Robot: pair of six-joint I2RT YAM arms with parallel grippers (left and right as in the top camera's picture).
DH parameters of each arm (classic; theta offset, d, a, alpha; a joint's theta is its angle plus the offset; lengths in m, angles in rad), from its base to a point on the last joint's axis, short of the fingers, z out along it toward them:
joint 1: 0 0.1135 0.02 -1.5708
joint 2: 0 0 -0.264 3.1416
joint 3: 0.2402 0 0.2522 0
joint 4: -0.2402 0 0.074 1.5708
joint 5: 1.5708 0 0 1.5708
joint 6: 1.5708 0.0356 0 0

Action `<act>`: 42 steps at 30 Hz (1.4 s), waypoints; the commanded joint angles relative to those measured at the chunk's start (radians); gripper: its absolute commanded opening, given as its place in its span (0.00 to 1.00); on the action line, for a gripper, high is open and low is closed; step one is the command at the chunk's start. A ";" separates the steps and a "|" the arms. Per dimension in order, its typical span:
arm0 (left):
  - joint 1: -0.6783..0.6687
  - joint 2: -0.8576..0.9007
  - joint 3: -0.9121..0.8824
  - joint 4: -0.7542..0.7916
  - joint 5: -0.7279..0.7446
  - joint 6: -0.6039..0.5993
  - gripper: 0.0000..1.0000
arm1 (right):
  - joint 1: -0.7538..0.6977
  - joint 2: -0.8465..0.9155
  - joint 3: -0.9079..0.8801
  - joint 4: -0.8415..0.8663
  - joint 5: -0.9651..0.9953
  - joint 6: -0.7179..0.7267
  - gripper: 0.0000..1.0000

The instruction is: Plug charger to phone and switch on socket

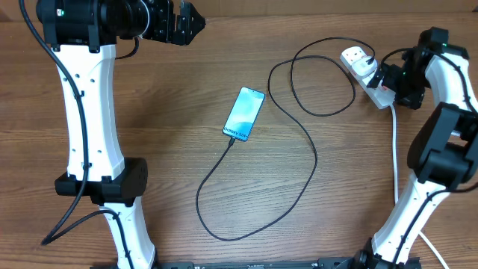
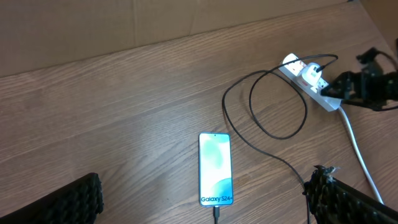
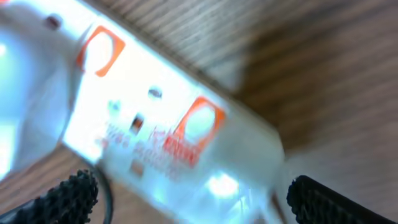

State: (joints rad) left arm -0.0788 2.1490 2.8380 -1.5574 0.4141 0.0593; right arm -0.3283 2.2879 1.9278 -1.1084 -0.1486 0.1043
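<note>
Wooden table [image 1: 149,112] holds the phone [image 1: 244,113] at centre, with the charger [image 1: 315,158] looping from its lower end toward the socket [image 3: 205,143] at upper right. The right gripper [image 1: 387,78] hangs spread over the socket. The left gripper [image 1: 187,22], upper left, is spread wide too.

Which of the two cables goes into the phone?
The thin black charger, looping to the phone's bottom edge; the thick white lead only leaves the socket.

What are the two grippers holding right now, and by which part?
Nothing is held. The left gripper is open and empty; the right gripper is open over the white oblong plastic power strip, fingers wide apart.
</note>
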 commanded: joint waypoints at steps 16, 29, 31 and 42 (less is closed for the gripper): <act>-0.006 0.005 0.002 -0.003 -0.006 0.015 1.00 | 0.021 -0.818 -0.047 -0.306 -0.040 -0.001 1.00; -0.006 0.005 0.002 -0.003 -0.007 0.015 1.00 | 0.094 -1.320 -0.346 -0.290 -0.092 0.000 1.00; -0.006 0.005 0.002 -0.003 -0.007 0.015 1.00 | 0.094 -1.350 -0.356 -0.311 -0.112 0.000 1.00; -0.006 0.005 0.002 -0.003 -0.006 0.015 1.00 | 0.094 -1.355 -0.356 -0.578 -0.118 -0.001 1.00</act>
State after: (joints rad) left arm -0.0788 2.1490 2.8384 -1.5574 0.4137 0.0593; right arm -0.2405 0.9352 1.5742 -1.6840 -0.2584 0.1047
